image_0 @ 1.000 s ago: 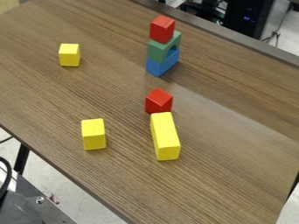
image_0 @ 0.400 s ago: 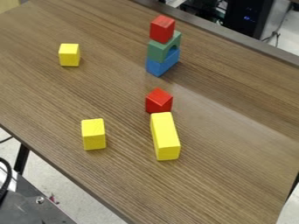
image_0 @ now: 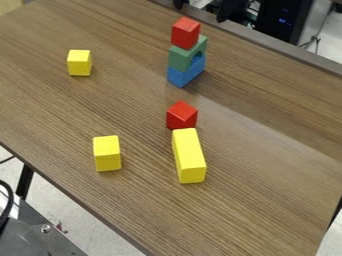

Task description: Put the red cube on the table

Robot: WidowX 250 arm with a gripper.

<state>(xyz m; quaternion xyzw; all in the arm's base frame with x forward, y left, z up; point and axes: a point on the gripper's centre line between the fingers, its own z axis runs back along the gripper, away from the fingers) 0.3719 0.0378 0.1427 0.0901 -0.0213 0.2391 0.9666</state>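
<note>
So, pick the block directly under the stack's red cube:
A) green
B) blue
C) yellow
A: the stack's red cube rests on the green block, and the blue block is lower still, beneath the green one.

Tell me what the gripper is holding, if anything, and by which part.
Nothing: the gripper is open at the top edge, with nothing between its fingertips; the upper red cube rests on the green block.
</note>
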